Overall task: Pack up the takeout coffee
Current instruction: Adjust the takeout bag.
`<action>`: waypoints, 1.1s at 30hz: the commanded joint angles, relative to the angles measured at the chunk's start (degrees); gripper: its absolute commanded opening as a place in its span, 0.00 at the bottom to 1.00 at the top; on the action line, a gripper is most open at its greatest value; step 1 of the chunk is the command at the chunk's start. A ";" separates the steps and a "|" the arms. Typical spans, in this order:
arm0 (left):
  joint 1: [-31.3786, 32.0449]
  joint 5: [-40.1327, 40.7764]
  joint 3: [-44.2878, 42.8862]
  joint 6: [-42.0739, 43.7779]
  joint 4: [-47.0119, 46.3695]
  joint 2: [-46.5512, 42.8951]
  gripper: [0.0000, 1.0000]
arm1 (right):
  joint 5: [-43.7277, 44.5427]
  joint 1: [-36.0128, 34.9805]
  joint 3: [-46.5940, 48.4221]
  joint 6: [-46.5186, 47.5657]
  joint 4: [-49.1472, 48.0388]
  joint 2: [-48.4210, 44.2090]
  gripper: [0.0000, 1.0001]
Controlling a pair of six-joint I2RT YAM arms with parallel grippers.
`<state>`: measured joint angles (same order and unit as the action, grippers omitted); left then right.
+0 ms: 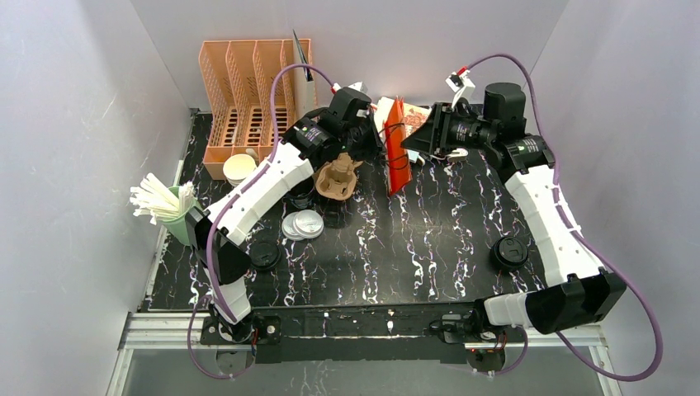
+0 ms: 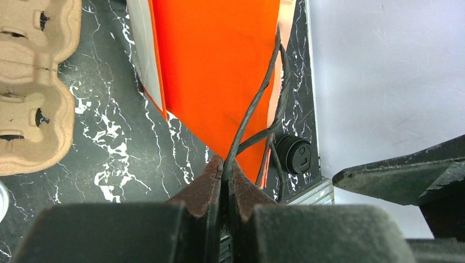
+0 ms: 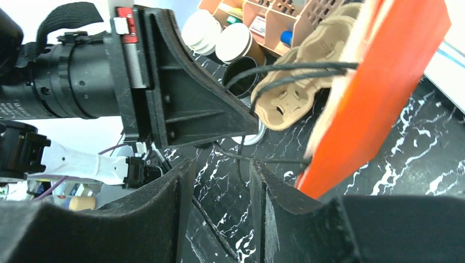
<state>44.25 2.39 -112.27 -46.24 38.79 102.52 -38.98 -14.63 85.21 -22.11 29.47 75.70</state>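
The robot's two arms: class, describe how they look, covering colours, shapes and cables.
The left arm and right arm both have white angular link shells joined by black cylindrical joints. A purple cable loops along each from base to wrist. The left gripper and right gripper are black with broad wedge-shaped fingers; the left's inner pads look brownish.

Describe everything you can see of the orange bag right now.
The orange bag looks like paper, pale inside, with thin black cord handles. It stands narrow, nearly flat, on the marbled black table beside the pulp cup carrier. The left gripper is shut on one handle cord; the right gripper hangs open by another cord.
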 commanded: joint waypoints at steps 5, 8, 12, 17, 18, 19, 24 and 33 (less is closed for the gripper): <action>0.00 -1.29 -1.86 -0.90 0.52 -3.34 0.01 | -4.90 -4.61 6.36 7.43 -3.72 3.92 0.48; -0.04 -0.80 -2.69 -0.61 1.03 -3.84 0.02 | -4.37 -6.68 9.11 10.14 -1.41 6.15 0.53; -0.04 -0.26 -3.27 -0.74 1.37 -4.45 0.02 | -3.99 -8.91 8.85 12.49 -0.55 6.37 0.54; -0.04 0.92 -4.97 -0.51 2.05 -4.78 0.03 | -2.49 -10.71 7.76 15.58 2.81 5.71 0.52; -0.04 1.20 -5.50 -0.38 2.34 -4.71 0.03 | -2.15 -10.76 7.22 16.03 2.86 5.28 0.52; -0.12 1.35 -6.15 -0.28 2.61 -4.66 0.03 | -1.70 -10.77 6.81 16.27 2.91 4.77 0.53; -0.13 1.70 -9.65 -0.22 3.58 -3.94 0.03 | 0.92 -10.76 5.94 17.56 2.37 2.57 0.62; -0.13 -0.77 -10.70 -2.06 2.88 -3.47 0.03 | 5.59 -10.77 7.06 16.78 0.47 1.93 0.44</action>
<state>43.99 2.92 -121.12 -47.31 42.04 101.78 -34.79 -25.26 89.23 -5.58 31.14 77.30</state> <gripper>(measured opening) 0.032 0.478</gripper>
